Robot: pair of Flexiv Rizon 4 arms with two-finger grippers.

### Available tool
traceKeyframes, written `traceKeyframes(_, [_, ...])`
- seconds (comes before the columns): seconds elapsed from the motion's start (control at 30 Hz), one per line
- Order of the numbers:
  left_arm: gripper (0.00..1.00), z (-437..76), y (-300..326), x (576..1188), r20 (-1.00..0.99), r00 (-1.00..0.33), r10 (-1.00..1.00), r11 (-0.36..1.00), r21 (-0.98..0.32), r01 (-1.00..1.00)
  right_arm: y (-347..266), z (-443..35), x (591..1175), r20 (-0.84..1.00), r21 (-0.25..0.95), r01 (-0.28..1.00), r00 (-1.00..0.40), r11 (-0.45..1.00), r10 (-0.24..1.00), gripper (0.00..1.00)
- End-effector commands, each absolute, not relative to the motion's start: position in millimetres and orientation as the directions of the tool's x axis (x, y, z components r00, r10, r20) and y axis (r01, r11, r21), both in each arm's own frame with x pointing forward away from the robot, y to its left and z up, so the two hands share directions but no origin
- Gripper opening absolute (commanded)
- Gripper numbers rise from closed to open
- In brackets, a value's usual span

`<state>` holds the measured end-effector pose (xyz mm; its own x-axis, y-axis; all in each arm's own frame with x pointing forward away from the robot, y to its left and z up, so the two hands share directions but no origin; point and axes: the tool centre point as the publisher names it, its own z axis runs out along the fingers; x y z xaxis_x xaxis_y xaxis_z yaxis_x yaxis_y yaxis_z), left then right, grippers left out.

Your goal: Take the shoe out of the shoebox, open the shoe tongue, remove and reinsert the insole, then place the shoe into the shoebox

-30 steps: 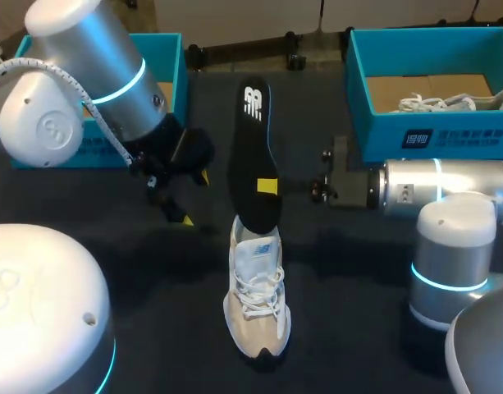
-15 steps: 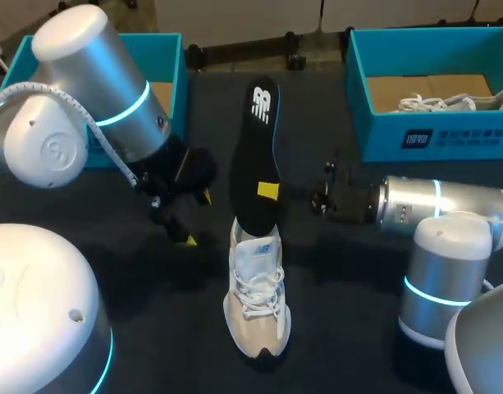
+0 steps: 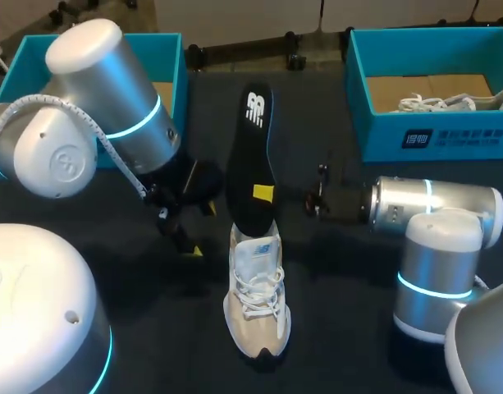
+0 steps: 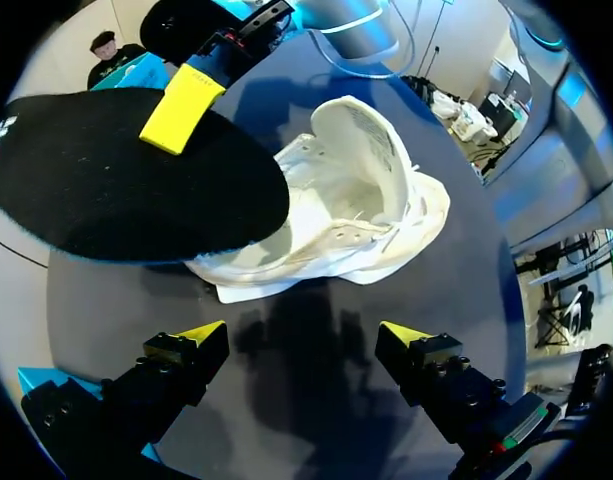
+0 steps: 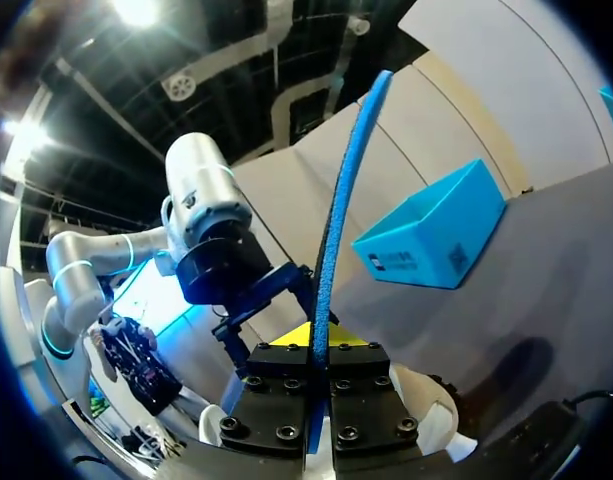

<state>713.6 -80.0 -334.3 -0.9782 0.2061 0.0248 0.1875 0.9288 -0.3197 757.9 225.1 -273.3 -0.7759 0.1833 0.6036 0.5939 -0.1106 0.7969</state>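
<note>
Head view: shoe (image 3: 257, 295) lies on the bench (image 3: 358, 328). The right tool (image 3: 263, 194) pinches the black insole (image 3: 251, 139) just above the shoe's heel. The left tool (image 3: 189, 226) is beside them, spread. The right box (image 3: 432, 135) holds a second shoe (image 3: 448, 103); our arm hides most of the left box (image 3: 171, 49).
Left wrist view: fingers spread, shoe ahead of them.
Right wrist view: we see the insole edge-on, clamped.

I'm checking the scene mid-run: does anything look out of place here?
The black insole is out of the shoe, clamped in the right pincer, with its end over the shoe's heel opening. Nothing else stands out.
</note>
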Motion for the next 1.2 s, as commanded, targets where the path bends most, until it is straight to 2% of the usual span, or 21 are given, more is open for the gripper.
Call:
traceKeyframes(0.03, [1.0, -336.5, -82.1, 714.7, 0.026, -0.978, 0.206, 0.93, -0.317, 0.188, 227.0, -271.2, 759.7, 0.605, 0.795, 0.598, -0.774, -0.1, 0.187, 0.0])
traceKeyframes(0.2, [1.0, -339.1, -83.8, 713.9, 0.032, -0.976, 0.217, 0.928, -0.317, 0.196, 234.3, -273.4, 762.6, 0.591, 0.804, 0.592, -0.781, -0.063, 0.204, 0.0])
traceKeyframes(0.4, [1.0, -347.5, -88.9, 712.5, 0.04, -0.976, 0.212, 0.923, -0.338, 0.186, 226.3, -281.7, 769.9, 0.59, 0.807, 0.585, -0.792, -0.083, 0.154, 0.0])
traceKeyframes(1.2, [1.0, -356.5, -88.7, 720.9, 0.029, -0.995, 0.094, 0.938, -0.338, 0.079, 223.8, -296.4, 768.7, 0.559, 0.829, 0.553, -0.822, -0.081, 0.108, 0.0])
